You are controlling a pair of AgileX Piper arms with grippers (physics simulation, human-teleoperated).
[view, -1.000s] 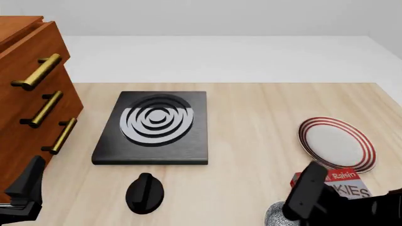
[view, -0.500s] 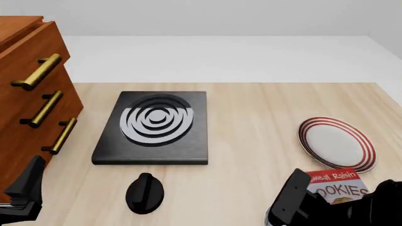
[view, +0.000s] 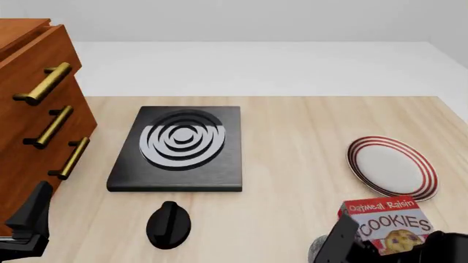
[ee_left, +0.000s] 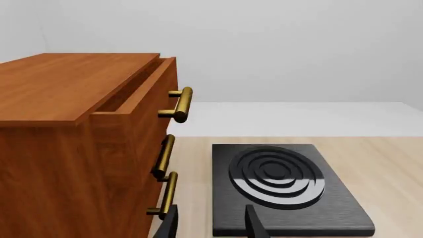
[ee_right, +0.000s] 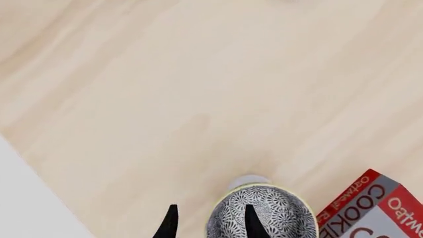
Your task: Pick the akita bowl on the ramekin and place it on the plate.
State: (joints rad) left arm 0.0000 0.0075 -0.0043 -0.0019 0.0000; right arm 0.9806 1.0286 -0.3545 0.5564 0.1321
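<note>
One akita bowl (ee_right: 261, 214): rigid, glazed, probably slippery; rode on ramekin (ee_right: 248, 181)
Hold: rim wall
My right gripper (ee_right: 209, 221): parted astride rim, nothing held

Wooden drawer cabinet (view: 33, 104), black stove plate (view: 179, 148), black knob (view: 169, 223), cookie box (view: 387, 224)

My views are bright, evenly lit and sharp, with no blur or edge distortion. Shadows are soft and faint; the stove (view: 177, 147) rings shine pale grey.
</note>
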